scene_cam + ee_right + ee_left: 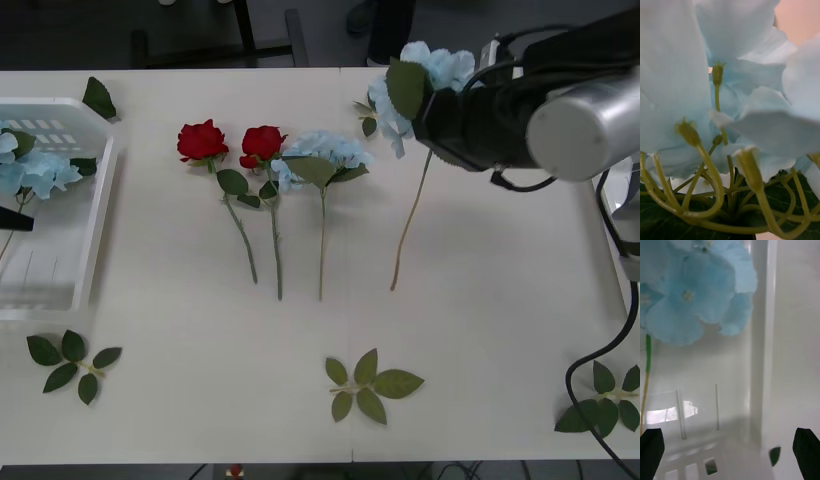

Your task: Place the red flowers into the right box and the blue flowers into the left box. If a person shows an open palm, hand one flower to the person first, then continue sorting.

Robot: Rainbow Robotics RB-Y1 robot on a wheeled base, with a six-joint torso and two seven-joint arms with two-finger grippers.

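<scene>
Right gripper (432, 110): you are pinching a blue flower (425, 75); keep its hanging stem clear.
Left gripper (728, 450): spread, hovering over the left box (95, 215).
Route: carry it leftward above the red flowers (232, 143).

Front cam, upper right of frame: right arm (560, 95) w/ matte black housing toward the wrist, then a wide silver-grey cylindrical link w/ smooth satin finish and a soft highlight along its top. Black cables (520, 45) loop over the black section, thin, approx. two or three strands; another black cable curls under it near the silver link. Lower right edge: thicker black cable (600, 355) runs down in an S-curve across the worktop edge. Far left edge, mid-height: small black wedge-shaped tip of left end effector (14, 219). Left wrist cam, bottom corners: two black fingers (807, 452), rounded tops, matte, no markings legible.
</scene>
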